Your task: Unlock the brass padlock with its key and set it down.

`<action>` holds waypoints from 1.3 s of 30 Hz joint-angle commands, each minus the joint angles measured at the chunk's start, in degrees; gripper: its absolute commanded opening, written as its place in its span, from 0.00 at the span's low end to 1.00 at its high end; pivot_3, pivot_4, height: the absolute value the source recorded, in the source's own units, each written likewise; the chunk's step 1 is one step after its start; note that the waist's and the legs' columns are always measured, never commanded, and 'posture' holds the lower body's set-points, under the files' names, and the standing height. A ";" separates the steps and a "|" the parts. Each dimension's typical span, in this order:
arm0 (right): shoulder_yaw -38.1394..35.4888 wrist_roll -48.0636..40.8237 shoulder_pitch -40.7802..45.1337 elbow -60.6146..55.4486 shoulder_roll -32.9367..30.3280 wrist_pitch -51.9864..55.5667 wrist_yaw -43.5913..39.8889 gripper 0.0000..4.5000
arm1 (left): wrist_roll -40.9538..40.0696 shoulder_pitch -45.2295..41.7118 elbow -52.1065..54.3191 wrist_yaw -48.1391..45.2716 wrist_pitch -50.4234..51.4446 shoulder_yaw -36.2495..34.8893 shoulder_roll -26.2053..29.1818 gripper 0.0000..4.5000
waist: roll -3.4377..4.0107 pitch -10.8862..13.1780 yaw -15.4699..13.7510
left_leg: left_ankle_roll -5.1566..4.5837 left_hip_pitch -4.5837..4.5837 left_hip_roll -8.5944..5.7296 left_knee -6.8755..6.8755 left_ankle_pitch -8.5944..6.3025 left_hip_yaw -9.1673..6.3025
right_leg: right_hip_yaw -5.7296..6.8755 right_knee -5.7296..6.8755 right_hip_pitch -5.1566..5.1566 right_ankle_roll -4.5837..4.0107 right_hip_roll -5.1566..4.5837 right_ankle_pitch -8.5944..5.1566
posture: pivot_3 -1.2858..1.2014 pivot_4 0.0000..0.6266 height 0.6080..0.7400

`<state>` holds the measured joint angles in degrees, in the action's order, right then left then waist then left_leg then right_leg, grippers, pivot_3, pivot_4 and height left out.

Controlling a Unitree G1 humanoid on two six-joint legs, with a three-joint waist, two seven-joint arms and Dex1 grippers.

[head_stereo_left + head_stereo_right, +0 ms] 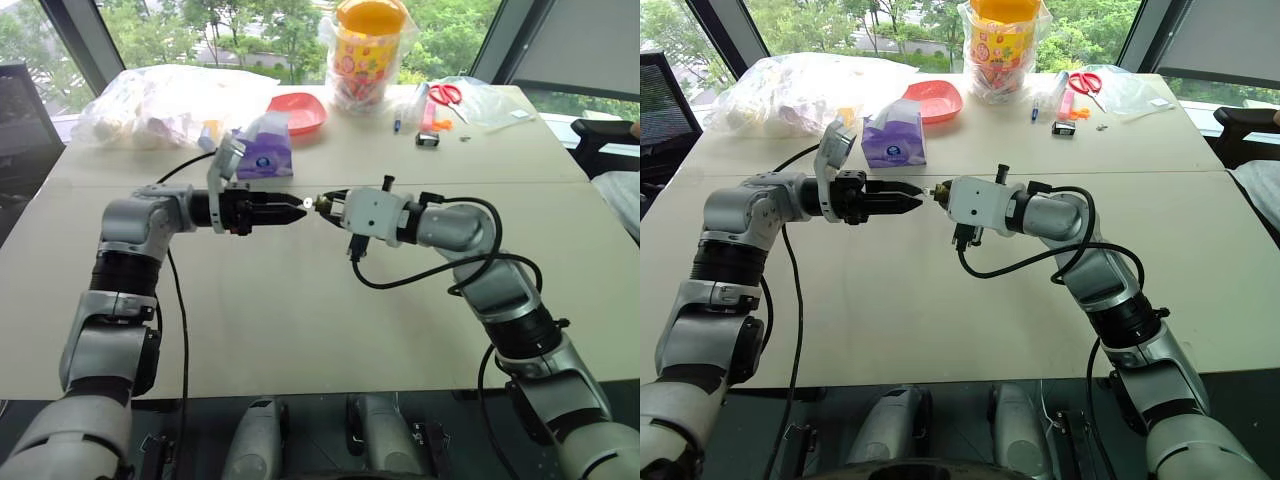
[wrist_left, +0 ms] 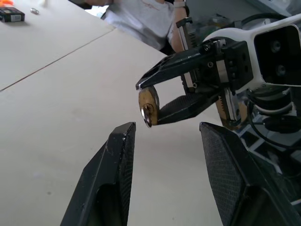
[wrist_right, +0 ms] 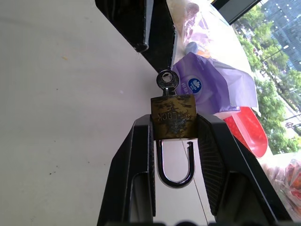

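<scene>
Above the worktop, the right hand pinched the brass padlock by its body, the key seated in the keyhole and one leg of the shackle standing free. Facing it, the left hand was spread, just short of the key.

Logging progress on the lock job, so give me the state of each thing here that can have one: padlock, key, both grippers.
brass padlock: clamped between the right gripper's fingers, shackle sprung open on one side.
key: seated in the padlock's keyhole, head sticking out, not gripped.
right gripper: shut on the padlock body.
left gripper: open, fingers apart just short of the key.
</scene>
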<state>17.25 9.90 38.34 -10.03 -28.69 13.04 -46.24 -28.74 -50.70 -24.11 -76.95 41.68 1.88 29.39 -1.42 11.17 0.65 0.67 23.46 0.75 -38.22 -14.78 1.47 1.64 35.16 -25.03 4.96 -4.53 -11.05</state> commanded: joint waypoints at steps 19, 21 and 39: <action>-0.70 0.43 1.18 -3.90 0.82 0.13 1.12 0.15 | 3.81 -4.60 -6.57 0.11 -8.02 1.21 -5.26 0.02 | 0.00 0.00 0.08 | 0.00 0.00 -0.01 0.00 0.00 0.01 | 0.00 0.00 -0.01 0.00 0.01 0.00 | 0.52 0.24 1.00; -0.69 0.52 1.13 -4.02 0.86 0.33 1.18 0.15 | 4.12 -4.58 -6.69 0.19 -8.14 1.26 -5.16 0.02 | 0.00 0.00 0.09 | 0.00 0.00 -0.01 0.00 0.00 0.00 | 0.00 0.01 -0.01 0.00 0.01 0.00 | 0.52 0.24 1.00; -16.44 -17.99 -4.99 -17.00 5.13 26.61 5.37 0.99 | -0.45 0.99 3.08 1.29 -2.54 -2.04 -3.85 0.02 | 0.00 0.00 0.00 | 0.00 0.01 0.02 0.00 0.00 -0.05 | 0.02 0.04 0.00 -0.01 -0.01 0.02 | 0.52 0.24 1.00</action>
<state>2.47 -6.77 33.20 -24.95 -23.42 38.69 -41.88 -27.46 -49.67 -23.34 -75.48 38.61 1.13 25.16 -1.42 11.17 0.65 0.66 23.44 0.77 -38.23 -14.78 1.43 1.66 35.19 -25.01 4.94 -4.54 -11.04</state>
